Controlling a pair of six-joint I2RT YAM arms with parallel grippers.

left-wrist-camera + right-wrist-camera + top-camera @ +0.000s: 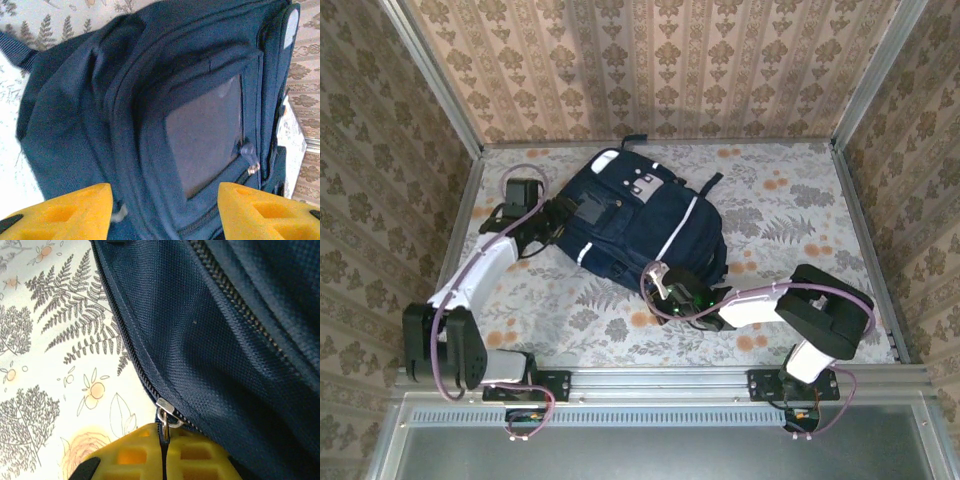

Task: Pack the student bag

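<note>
The student bag point(640, 225), a dark navy backpack with white stripes, lies flat in the middle of the table. My left gripper point(557, 222) is at the bag's left side. In the left wrist view its yellow fingers point(75, 212) stand wide apart, open point(165, 212), over the bag's point(115, 125) front pocket with a grey panel point(205, 132); nothing is gripped. My right gripper point(672, 292) is at the bag's near edge. In the right wrist view it is shut point(164, 447) on the pull of a metal zipper slider point(167, 410) on the bag's point(225, 340) zip.
The floral tablecloth point(790, 210) covers the table, with patterned walls on three sides. A small zipper pull point(251, 162) hangs at the front pocket's corner. A black strap point(710, 183) sticks out at the bag's far right.
</note>
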